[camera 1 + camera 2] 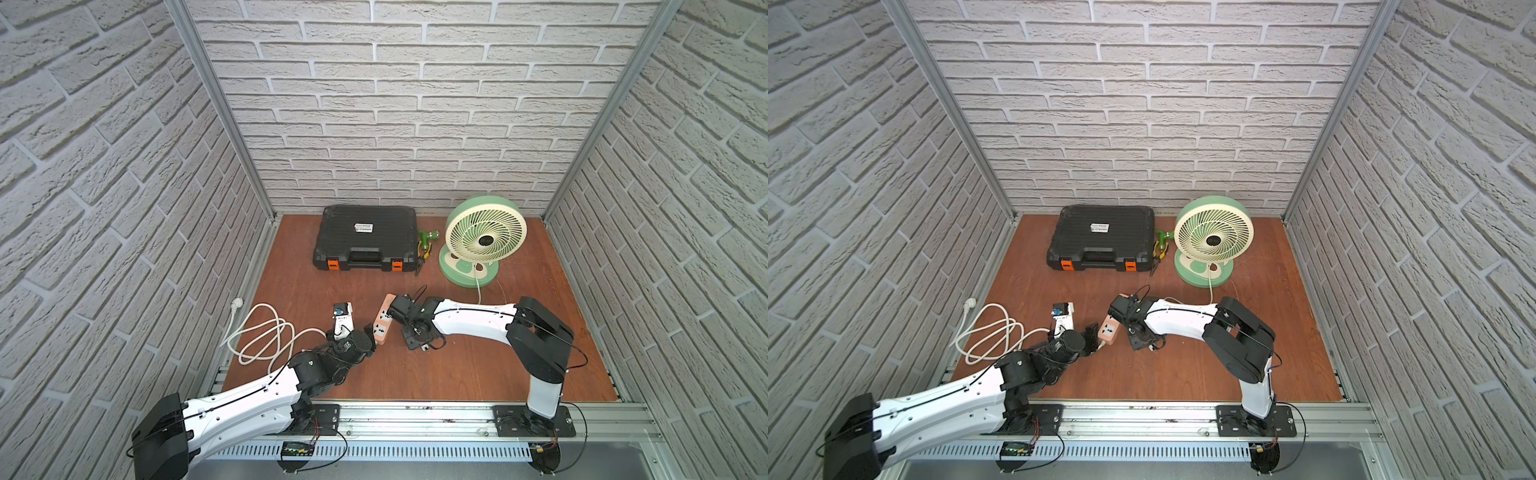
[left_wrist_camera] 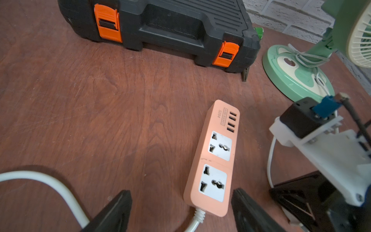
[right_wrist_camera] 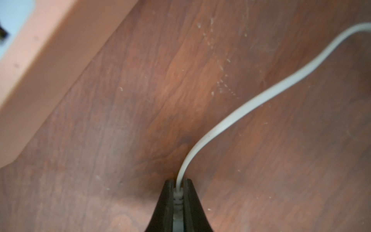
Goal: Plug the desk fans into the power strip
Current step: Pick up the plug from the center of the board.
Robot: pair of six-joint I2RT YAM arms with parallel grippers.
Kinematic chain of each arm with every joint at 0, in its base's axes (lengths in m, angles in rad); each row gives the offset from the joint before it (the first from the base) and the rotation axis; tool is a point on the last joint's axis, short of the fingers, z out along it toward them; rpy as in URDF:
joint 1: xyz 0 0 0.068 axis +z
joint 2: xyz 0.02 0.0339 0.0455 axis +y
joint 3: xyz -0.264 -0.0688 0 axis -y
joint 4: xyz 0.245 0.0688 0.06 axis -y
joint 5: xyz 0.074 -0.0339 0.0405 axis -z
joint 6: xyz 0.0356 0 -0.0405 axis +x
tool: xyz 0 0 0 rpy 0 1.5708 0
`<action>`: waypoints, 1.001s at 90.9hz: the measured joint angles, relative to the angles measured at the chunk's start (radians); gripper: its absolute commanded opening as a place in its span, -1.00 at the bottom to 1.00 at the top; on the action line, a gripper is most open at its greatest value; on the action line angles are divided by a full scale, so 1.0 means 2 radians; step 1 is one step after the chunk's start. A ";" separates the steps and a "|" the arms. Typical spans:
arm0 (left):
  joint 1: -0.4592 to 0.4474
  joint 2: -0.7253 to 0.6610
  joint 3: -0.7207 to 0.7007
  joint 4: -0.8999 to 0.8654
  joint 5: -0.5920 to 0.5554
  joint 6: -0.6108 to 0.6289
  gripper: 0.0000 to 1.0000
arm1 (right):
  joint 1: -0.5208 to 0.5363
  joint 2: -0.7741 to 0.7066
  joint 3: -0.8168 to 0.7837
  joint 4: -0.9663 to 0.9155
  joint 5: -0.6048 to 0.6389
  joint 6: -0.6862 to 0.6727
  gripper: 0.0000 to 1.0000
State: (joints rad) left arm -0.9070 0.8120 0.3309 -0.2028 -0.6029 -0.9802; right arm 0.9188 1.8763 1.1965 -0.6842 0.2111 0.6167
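The mint-green desk fan (image 1: 484,239) (image 1: 1213,237) stands upright at the back right, and its green base (image 2: 297,80) appears in the left wrist view. Its thin white cord (image 1: 478,291) (image 3: 241,108) runs forward under my right arm. My right gripper (image 3: 178,180) (image 1: 415,340) is shut on the small white plug at the cord's end, low over the table beside the power strip. The salmon-orange power strip (image 1: 383,320) (image 1: 1109,329) (image 2: 214,158) (image 3: 50,60) lies flat, sockets up. My left gripper (image 2: 181,192) (image 1: 370,332) is open, its fingers either side of the strip's cable end without touching it.
A black toolcase (image 1: 365,239) with orange latches lies at the back, and a green-handled tool (image 1: 426,245) sits between it and the fan. The strip's thick white cable (image 1: 266,332) lies coiled at the left. Brick-pattern walls close in three sides.
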 measured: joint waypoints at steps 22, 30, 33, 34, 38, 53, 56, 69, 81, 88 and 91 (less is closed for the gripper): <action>0.005 -0.004 -0.005 0.090 0.047 0.055 0.96 | -0.027 -0.074 -0.048 0.027 -0.034 0.003 -0.95; 0.008 -0.010 -0.020 0.157 0.087 0.078 0.97 | -0.035 -0.123 -0.069 0.059 -0.054 0.008 -0.95; 0.008 -0.009 -0.024 0.178 0.102 0.085 0.97 | -0.040 -0.145 -0.079 0.076 -0.066 0.014 -0.95; 0.008 -0.009 -0.025 0.185 0.106 0.088 0.97 | -0.042 -0.152 -0.082 0.081 -0.069 0.016 -0.95; 0.008 -0.004 -0.029 0.212 0.127 0.097 0.97 | -0.047 -0.177 -0.095 0.103 -0.082 0.023 -0.95; 0.008 0.042 -0.030 0.309 0.196 0.114 0.97 | -0.073 -0.270 -0.162 0.208 -0.120 0.067 -0.95; 0.008 0.056 -0.030 0.330 0.209 0.115 0.97 | -0.076 -0.286 -0.175 0.227 -0.123 0.078 -0.95; 0.004 0.116 -0.029 0.410 0.252 0.116 0.97 | -0.091 -0.334 -0.219 0.299 -0.138 0.118 -0.94; -0.011 0.174 -0.019 0.468 0.276 0.119 0.97 | -0.101 -0.353 -0.247 0.350 -0.153 0.146 -0.94; -0.020 0.207 -0.006 0.493 0.283 0.122 0.95 | -0.106 -0.357 -0.259 0.372 -0.159 0.160 -0.95; -0.023 0.218 -0.001 0.502 0.286 0.122 0.92 | -0.109 -0.360 -0.265 0.381 -0.161 0.166 -0.95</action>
State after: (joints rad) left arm -0.9535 1.2476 0.3298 0.8009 -0.0319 -0.7357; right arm 0.7013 1.1572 0.6666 0.0772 -0.1112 0.9489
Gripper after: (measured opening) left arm 0.978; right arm 0.131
